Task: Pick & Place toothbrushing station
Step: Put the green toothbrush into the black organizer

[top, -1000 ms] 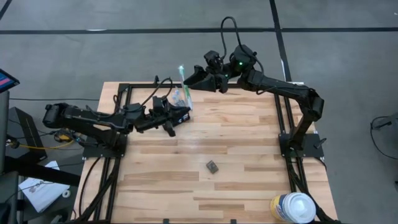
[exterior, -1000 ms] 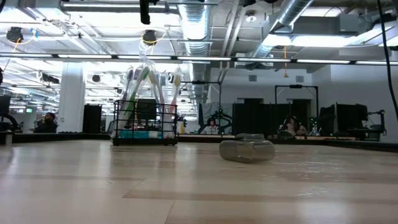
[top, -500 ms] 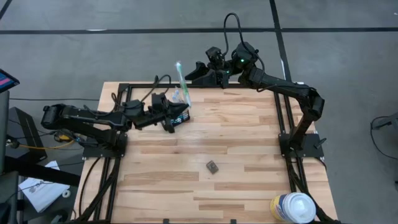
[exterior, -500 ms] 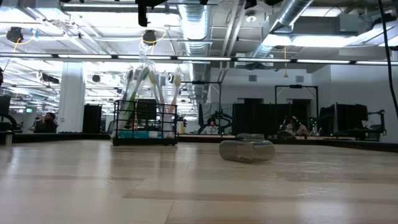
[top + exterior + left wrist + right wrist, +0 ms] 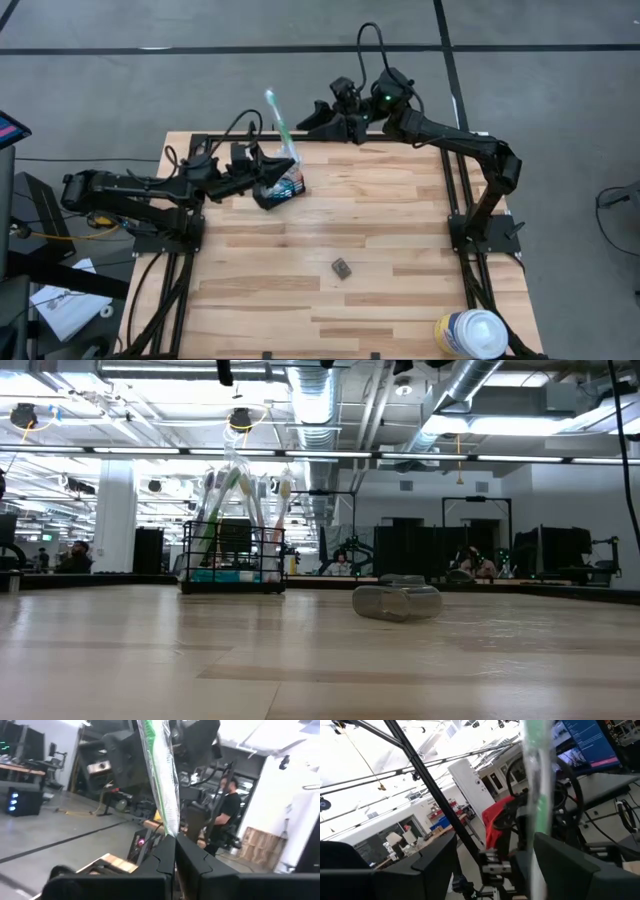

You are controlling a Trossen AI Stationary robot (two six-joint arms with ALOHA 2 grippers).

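The black wire-mesh caddy (image 5: 290,187) (image 5: 232,560) stands on its base on the table's far left part, with toothbrushes and toothpaste tubes upright in it. My left gripper (image 5: 270,178) (image 5: 175,854) is over the caddy's left side, shut on a green-and-white toothbrush in a clear wrapper (image 5: 276,122) (image 5: 162,775). My right gripper (image 5: 308,120) is open and empty at the table's far edge, just right of the toothbrush's head. In the right wrist view the toothbrush (image 5: 539,795) shows blurred ahead of the two fingers. My left gripper pinches the wrapped toothbrush between its two fingertips, at the wrapper's lower part (image 5: 171,831). The brush runs on past the fingertips, across the fingers, up and toward the far edge. Its lower end is hidden by the gripper.
A small dark grey block (image 5: 342,267) (image 5: 397,601) lies near the table's middle. A large white round canister (image 5: 470,333) stands at the near right corner. Black frame rails (image 5: 452,190) run along the table's sides. People show in the room beyond the table.
My left gripper has gone up and toward the table's far edge, shut on the wrapped toothbrush. The brush's head has moved left and away from my right gripper. The caddy has stayed in place.
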